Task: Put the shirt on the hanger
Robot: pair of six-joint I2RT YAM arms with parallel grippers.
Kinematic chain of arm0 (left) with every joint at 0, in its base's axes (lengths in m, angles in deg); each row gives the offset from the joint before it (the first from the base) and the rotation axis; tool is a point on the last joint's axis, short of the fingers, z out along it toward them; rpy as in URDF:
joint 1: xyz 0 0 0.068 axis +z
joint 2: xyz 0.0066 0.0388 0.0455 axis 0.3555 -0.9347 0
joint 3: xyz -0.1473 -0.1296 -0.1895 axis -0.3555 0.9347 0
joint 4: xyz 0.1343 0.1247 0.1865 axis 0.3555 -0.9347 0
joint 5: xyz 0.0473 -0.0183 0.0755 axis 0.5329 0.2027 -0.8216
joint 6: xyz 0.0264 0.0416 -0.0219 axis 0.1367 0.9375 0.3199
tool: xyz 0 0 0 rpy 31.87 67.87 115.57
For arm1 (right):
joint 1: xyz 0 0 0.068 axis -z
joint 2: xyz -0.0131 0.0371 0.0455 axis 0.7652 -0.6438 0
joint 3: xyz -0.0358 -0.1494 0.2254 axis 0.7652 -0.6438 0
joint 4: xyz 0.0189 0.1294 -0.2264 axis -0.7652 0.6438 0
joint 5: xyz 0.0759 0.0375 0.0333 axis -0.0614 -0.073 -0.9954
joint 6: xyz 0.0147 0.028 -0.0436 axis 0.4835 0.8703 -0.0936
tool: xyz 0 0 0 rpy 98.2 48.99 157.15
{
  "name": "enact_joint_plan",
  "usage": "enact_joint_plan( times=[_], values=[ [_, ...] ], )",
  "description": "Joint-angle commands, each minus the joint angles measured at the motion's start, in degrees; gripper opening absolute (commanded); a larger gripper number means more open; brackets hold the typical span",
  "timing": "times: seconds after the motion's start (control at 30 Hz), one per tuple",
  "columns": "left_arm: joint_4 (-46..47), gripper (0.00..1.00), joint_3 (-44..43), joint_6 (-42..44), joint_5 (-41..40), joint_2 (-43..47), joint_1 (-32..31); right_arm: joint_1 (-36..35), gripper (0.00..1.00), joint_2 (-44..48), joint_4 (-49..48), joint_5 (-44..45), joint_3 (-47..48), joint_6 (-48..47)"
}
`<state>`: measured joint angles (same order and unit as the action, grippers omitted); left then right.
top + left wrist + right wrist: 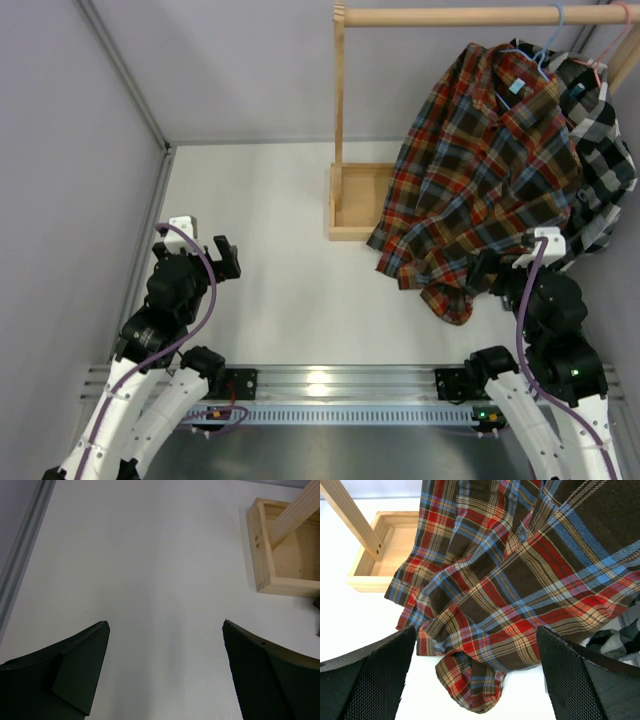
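Right pincer (476, 630), wide and empty, faces the plaid shirt (520, 575) and its lowest folds, which sag to the bench (350, 625) just ahead of it; the left pincer (165, 625), equally wide and empty, hovers well off to its left. Above and beyond the right pincer the shirt hangs bunched and lopsided from the blue hanger (556, 28), so a forward nudge catching that hem could, I judge, drag it off.
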<state>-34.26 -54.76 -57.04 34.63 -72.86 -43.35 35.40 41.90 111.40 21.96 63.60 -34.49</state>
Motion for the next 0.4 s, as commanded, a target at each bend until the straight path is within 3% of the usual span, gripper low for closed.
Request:
enact_joint_plan(
  times=[0.0,0.37],
  values=[
    [3.09,0.98,0.33,0.55,0.05,0.44,0.29,-0.77,0.99,0.47,-3.50,1.59,-0.06,0.61],
    [3.17,0.98,0.25,0.55,-0.74,0.62,0.46,-1.47,0.99,0.82,-3.67,1.50,-0.76,0.35]
  ],
)
